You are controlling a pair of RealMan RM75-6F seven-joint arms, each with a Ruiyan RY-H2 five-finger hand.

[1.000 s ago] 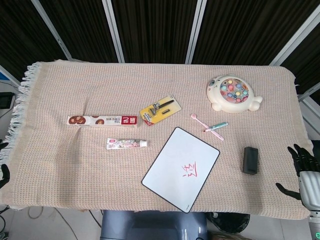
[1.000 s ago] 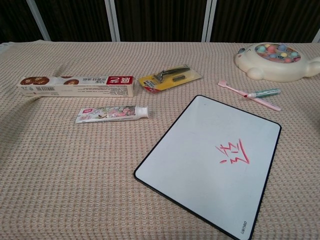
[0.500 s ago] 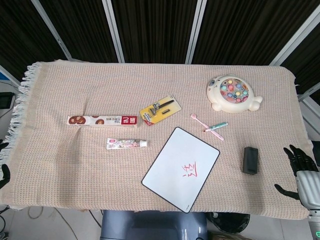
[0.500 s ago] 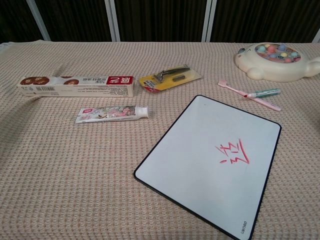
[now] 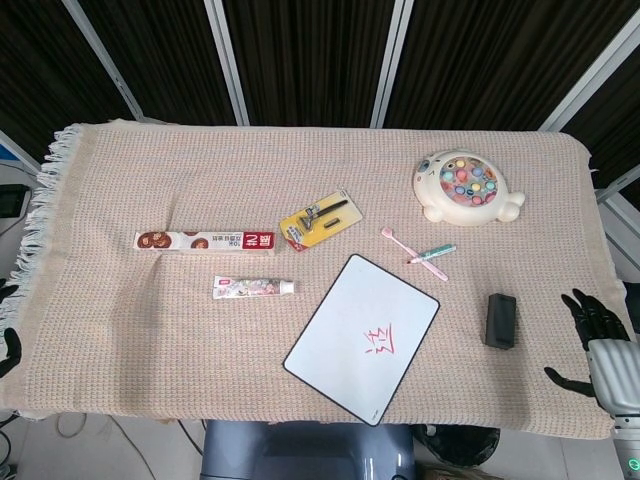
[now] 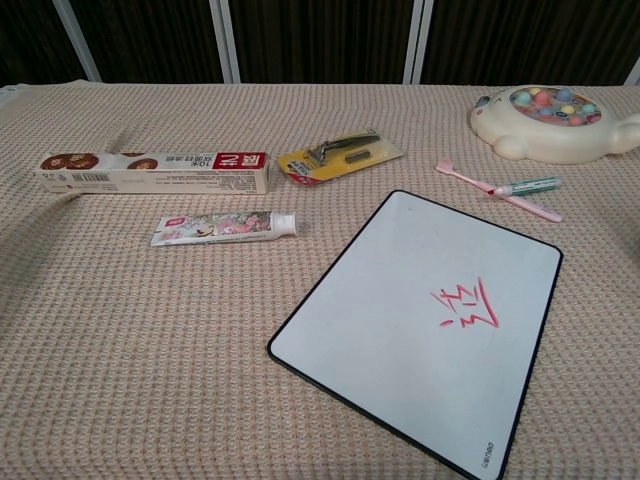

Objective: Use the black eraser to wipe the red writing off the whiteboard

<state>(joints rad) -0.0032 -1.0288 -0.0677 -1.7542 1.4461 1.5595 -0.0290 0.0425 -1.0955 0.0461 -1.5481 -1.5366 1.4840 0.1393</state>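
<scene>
A black eraser (image 5: 500, 320) lies on the cloth to the right of the whiteboard (image 5: 345, 320). The whiteboard (image 6: 400, 290) is white with a black rim and bears red writing (image 5: 383, 342) near its lower middle, also clear in the chest view as red writing (image 6: 465, 306). My right hand (image 5: 598, 341) hovers at the table's right edge, right of the eraser, fingers spread and holding nothing. At the far left edge only a sliver of my left hand (image 5: 8, 345) shows; its fingers cannot be made out. Neither hand appears in the chest view.
On the woven cloth (image 5: 150, 330) lie a long box (image 5: 204, 242), a toothpaste tube (image 5: 253, 287), a packaged razor (image 5: 318, 220), a pink toothbrush (image 5: 412, 251) with a small teal marker, and a cream fishing toy (image 5: 466, 187) at the back right.
My right hand has drifted slightly left and down along the table's right edge. Nothing on the table has moved.
</scene>
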